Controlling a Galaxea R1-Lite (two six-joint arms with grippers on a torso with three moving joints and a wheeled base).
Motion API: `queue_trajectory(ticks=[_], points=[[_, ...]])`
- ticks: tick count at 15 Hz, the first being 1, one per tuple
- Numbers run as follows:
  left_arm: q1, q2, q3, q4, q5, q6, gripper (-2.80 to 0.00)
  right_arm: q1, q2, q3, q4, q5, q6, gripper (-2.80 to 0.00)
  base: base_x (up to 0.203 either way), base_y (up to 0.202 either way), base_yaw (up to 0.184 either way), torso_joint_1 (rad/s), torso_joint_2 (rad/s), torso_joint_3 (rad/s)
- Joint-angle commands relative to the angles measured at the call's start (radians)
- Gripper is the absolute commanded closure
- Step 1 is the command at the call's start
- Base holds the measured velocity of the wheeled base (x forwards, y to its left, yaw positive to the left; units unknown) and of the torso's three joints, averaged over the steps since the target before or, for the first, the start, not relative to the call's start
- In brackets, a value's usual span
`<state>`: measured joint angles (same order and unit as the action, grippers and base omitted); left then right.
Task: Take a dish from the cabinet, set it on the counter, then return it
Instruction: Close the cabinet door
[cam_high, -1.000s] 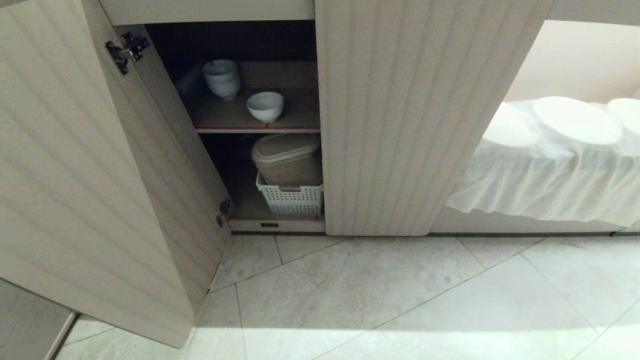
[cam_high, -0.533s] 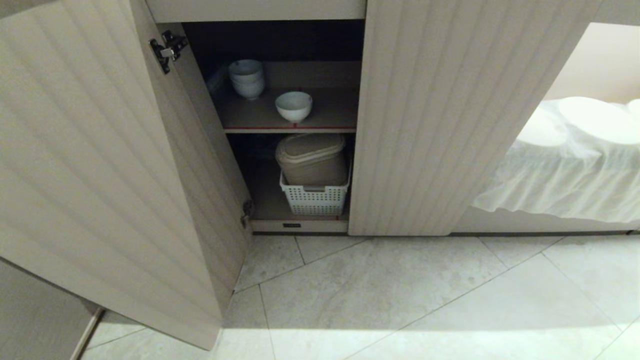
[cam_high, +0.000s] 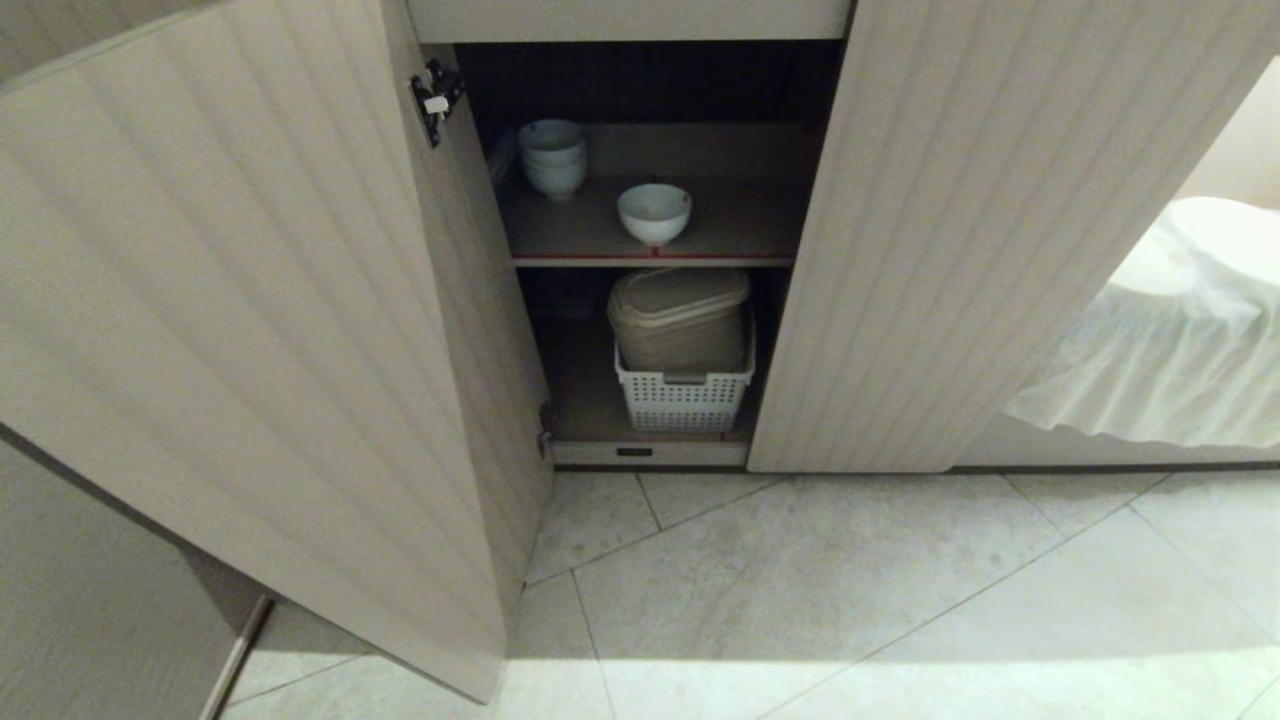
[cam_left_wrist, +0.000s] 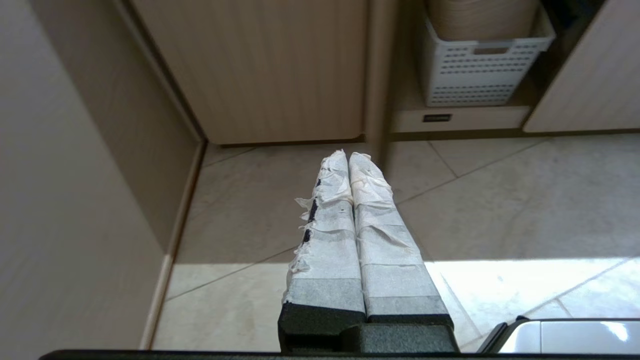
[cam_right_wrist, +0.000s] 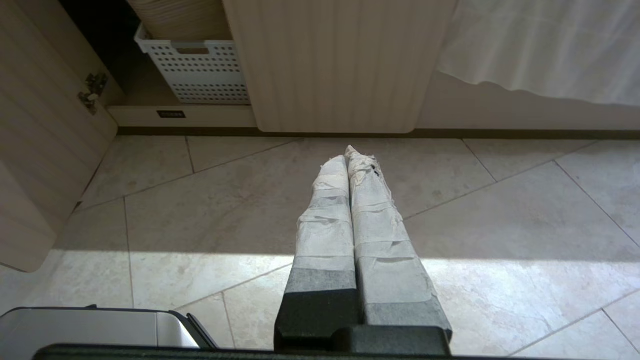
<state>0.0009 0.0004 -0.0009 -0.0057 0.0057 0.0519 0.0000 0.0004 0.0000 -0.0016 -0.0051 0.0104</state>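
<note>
The cabinet (cam_high: 930, 250) stands with only the left fluted door swung open. On its upper shelf, edged with a red stripe, the dish (cam_high: 654, 213), a small white bowl, sits alone near the front. Behind it to the left is a stack of like white bowls (cam_high: 552, 157). The counter is out of view. Neither arm shows in the head view. My left gripper (cam_left_wrist: 348, 156) is shut and empty, low over the floor tiles in front of the left door. My right gripper (cam_right_wrist: 347, 159) is also shut and empty, over the tiles before the right door.
A white perforated basket (cam_high: 684, 396) holding a beige lidded bin (cam_high: 681, 318) fills the lower shelf. The open left door (cam_high: 250, 330) reaches far out over the floor. A white cloth (cam_high: 1170, 350) drapes over things at the right.
The whole head view has shifted: cabinet and bowls now sit further right in the picture, so the camera moved left. Nothing in the cabinet has moved.
</note>
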Motion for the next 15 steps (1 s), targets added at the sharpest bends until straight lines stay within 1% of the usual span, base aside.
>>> queue_trajectory(ticks=[1,6,9,11,15], points=[[0.001,0.0,-0.001,0.0,0.001,0.0,0.0,0.002,0.0,0.0,0.0,0.001,0.0,0.0,0.0,0.102,0.002,0.001,0.0,0.006],[0.001,0.0,0.0,-0.002,0.0,-0.001,0.0,0.002,0.0,0.0,0.0,-0.001,-0.001,0.0,0.0,0.0,0.0,0.0,0.0,0.0],[0.001,0.0,0.001,-0.002,-0.015,-0.012,0.0,0.001,0.0,0.0,0.0,0.0,-0.001,0.0,0.0,0.0,0.0,0.0,0.0,0.0],[0.002,0.0,0.001,-0.002,-0.007,-0.04,0.0,0.0,0.0,0.0,0.0,-0.001,-0.001,0.0,0.0,0.0,0.0,0.0,0.0,0.0],[0.002,0.0,-0.001,-0.002,0.008,-0.037,0.0,0.0,0.0,0.0,0.0,0.0,-0.001,0.0,0.0,0.0,0.0,0.0,0.0,0.0]])
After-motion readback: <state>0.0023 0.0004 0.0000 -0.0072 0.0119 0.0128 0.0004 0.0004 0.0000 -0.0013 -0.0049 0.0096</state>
